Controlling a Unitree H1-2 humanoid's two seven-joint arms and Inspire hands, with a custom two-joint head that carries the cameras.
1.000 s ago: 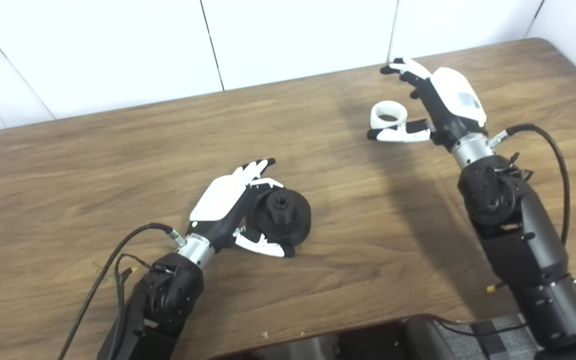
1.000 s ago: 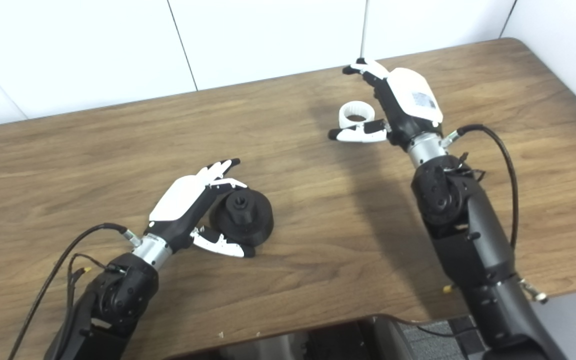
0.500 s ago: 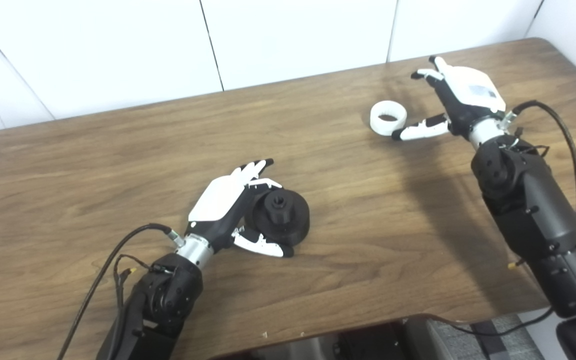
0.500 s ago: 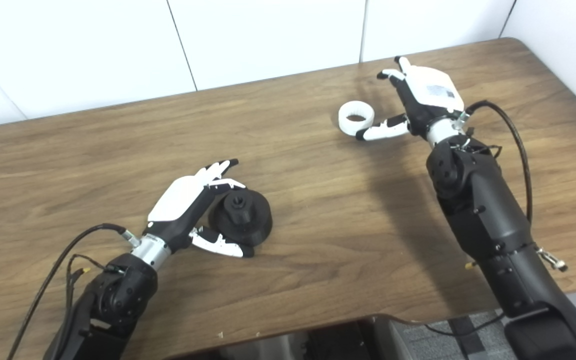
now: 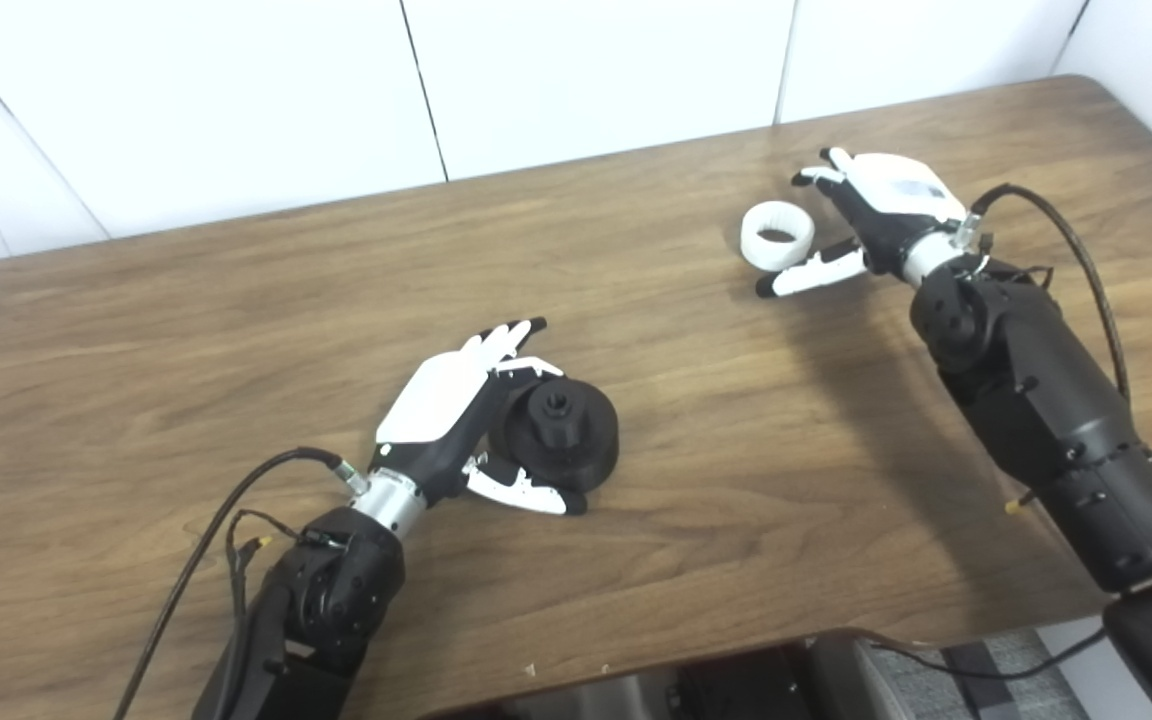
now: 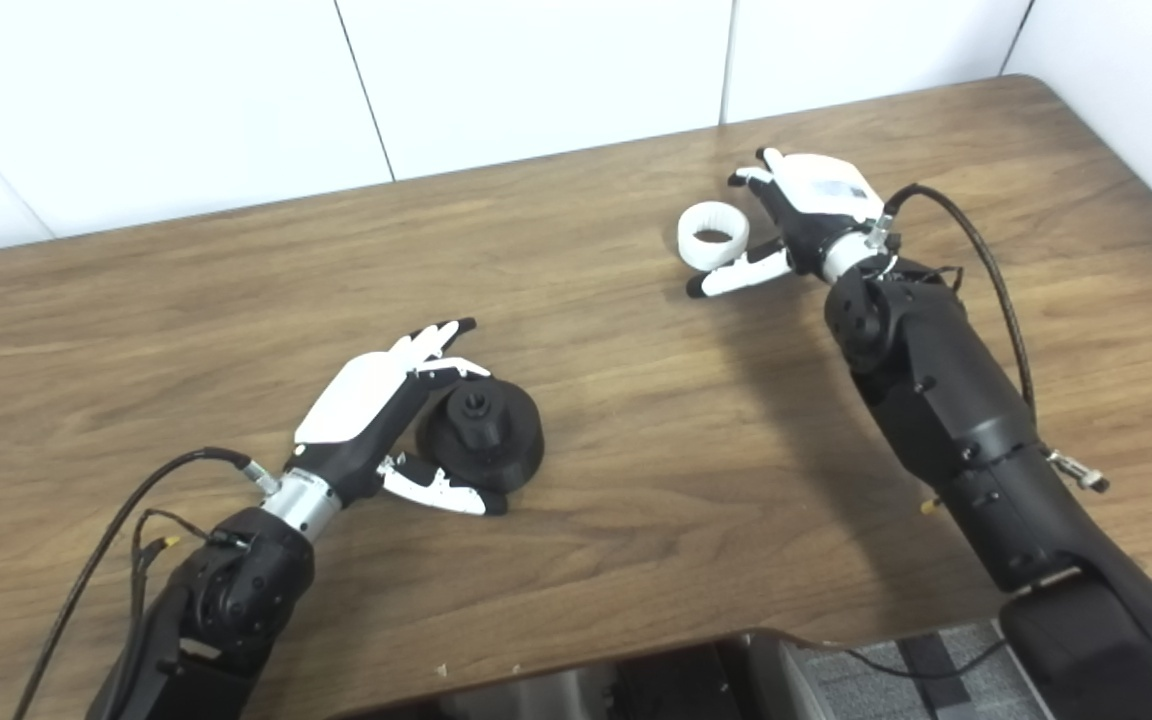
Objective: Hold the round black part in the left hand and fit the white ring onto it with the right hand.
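White ring (image 5: 777,234) is sitting flat on the bench (image 5: 236,300), your right hand (image 5: 871,215) spread open just beside it. Your left hand (image 5: 456,420) is cupping the round black part (image 5: 561,430), fingers loose. Close off-centre and you're risking flicking that ring away.

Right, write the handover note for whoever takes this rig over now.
Left robot hand: open, cupped around the round black part, which sits on the table; no firm grasp visible.
Right robot hand: open beside the white ring, thumb under its near edge, fingers past its right side, not closed on it.
Done: both hands are at their things.
Left: close the left hand on the black part and lift it, grasp the ring with the right, carry it over and fit it on.
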